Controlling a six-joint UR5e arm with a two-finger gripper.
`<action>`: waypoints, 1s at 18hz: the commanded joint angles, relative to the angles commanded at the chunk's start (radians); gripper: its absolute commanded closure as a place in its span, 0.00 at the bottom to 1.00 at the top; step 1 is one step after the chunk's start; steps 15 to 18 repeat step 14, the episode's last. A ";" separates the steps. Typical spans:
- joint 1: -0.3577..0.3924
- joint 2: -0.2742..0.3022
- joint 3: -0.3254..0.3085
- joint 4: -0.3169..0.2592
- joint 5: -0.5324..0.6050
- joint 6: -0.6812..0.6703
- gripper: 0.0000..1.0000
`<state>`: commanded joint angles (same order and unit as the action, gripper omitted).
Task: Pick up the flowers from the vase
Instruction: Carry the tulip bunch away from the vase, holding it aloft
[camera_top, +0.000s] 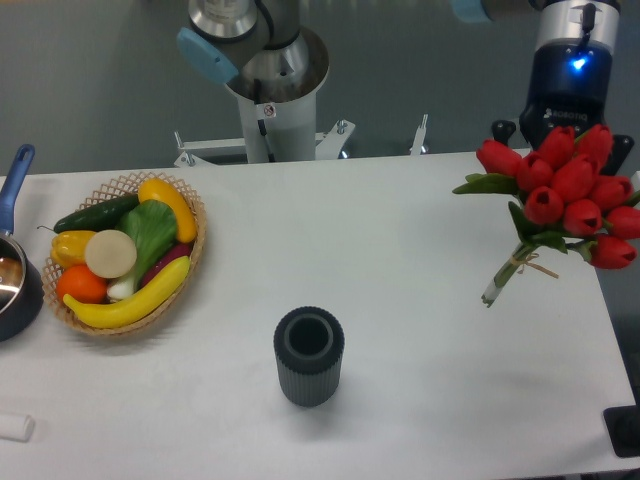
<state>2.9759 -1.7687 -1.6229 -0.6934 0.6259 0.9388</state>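
Note:
The flowers (572, 190), a bunch of red tulip buds with green leaves and stems tied with twine, hang tilted in the air over the table's right side, stem ends pointing down-left. My gripper (566, 128) comes down from the top right, a blue light lit on its body, and holds the bunch at the buds. The fingertips are mostly hidden behind the blooms. The vase (309, 356), dark grey and ribbed, stands upright and empty at the front middle of the table, well to the left of the flowers.
A wicker basket (190, 262) with fruit and vegetables sits at the left. A dark pot (14, 290) with a blue handle is at the left edge. The robot base (270, 110) stands behind the table. A small white object (14, 427) lies front left.

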 joint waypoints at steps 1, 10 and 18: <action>-0.003 -0.003 -0.002 0.000 0.003 0.000 0.53; -0.005 -0.011 -0.021 0.002 0.006 0.000 0.53; -0.005 -0.011 -0.022 0.002 0.006 0.002 0.53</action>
